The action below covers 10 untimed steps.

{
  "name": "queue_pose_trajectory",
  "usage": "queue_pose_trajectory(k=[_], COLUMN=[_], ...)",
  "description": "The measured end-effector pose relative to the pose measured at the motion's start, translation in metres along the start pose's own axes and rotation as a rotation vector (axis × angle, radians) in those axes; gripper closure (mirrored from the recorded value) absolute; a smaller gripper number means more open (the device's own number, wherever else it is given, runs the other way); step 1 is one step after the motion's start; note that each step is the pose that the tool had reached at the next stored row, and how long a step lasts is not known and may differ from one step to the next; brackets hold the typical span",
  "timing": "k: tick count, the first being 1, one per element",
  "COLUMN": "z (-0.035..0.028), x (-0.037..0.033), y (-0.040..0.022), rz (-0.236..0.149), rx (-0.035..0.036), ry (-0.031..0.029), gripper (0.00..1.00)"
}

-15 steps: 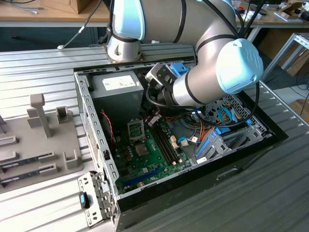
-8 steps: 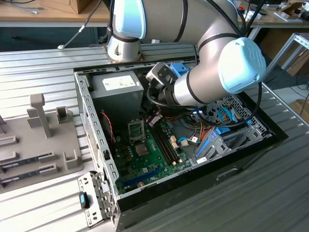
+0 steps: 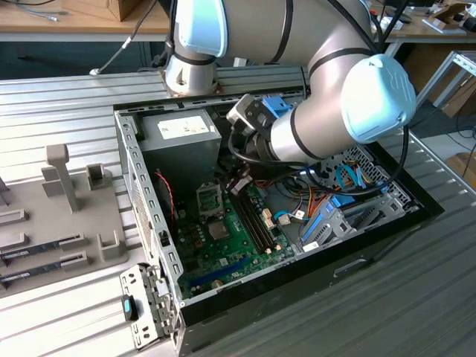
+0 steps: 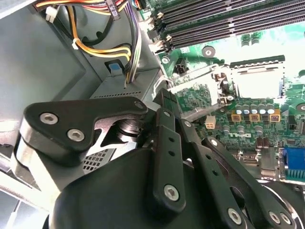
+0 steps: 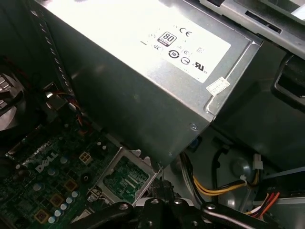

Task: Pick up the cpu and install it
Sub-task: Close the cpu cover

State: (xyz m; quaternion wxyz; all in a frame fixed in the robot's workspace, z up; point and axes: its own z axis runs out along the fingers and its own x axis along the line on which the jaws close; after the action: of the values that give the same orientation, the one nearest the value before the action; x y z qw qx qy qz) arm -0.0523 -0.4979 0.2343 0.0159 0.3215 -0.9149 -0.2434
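I hang inside an open black computer case (image 3: 312,275) that lies on a ribbed silver metal desk (image 3: 67,97). On the exterior view's left, a grey moulded tray (image 3: 44,216) lies on the same desk, and wooden workbenches (image 3: 74,18) run along the back of the room. My jaws hover between the grey metal power supply box (image 5: 143,71) and the green motherboard (image 4: 248,133); they are shut on nothing. The dark-framed square socket (image 4: 257,78) shows pale inside, and I cannot tell whether the cpu sits there.
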Motion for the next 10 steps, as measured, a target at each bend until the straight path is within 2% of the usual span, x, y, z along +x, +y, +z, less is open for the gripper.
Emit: queue_pose_trajectory(k=[4,7,10], z=[0.0005,0.0043,0.012], x=[-0.0012,-0.0061,-0.012], y=[-0.0022,-0.0075,-0.0074], rz=[0.002,0.008,0.012], rx=[-0.003,-0.0112,-0.0161], ry=[0.0027,0.0125,0.0178], gripper=[0.89,0.89,0.89])
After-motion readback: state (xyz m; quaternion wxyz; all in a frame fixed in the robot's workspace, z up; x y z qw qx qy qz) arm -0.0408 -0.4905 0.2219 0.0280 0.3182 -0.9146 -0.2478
